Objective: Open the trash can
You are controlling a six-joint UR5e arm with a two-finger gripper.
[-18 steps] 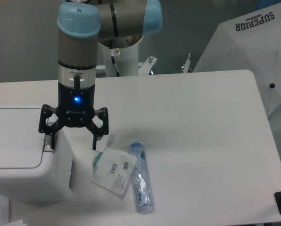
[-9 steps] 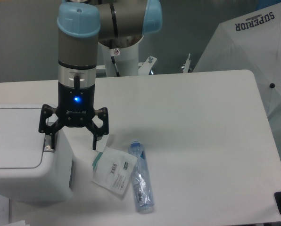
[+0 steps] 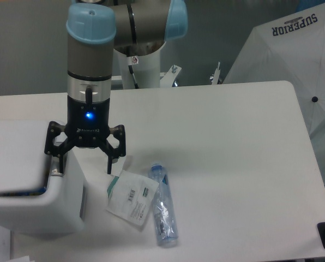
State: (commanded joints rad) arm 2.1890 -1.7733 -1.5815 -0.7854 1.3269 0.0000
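My hand (image 3: 82, 166) hangs over the right edge of the trash can (image 3: 31, 210), its two fingers spread apart and gripping nothing; the left fingertip sits at the bin's top right corner, just where the lid ends, and the right fingertip hangs off the side, above the surface (image 3: 217, 153). The trash can itself stands at the left edge of the surface, partly cut off by the frame.

What has changed from half a second ago is the lid (image 3: 15, 158). Then it lay flat with its rectangular outline clearly drawn; now that outline is gone, the white panel reads as blurred and tilted, and a dark gap shows along its front lower edge with something bluish inside. I judge the lid has sprung and is on its way up, so the opening is essentially triggered. My arm has not shifted meanwhile.

Just right of the bin lie a white label packet (image 3: 133, 197) and a clear plastic bottle (image 3: 163, 206), touching each other, untouched by me.
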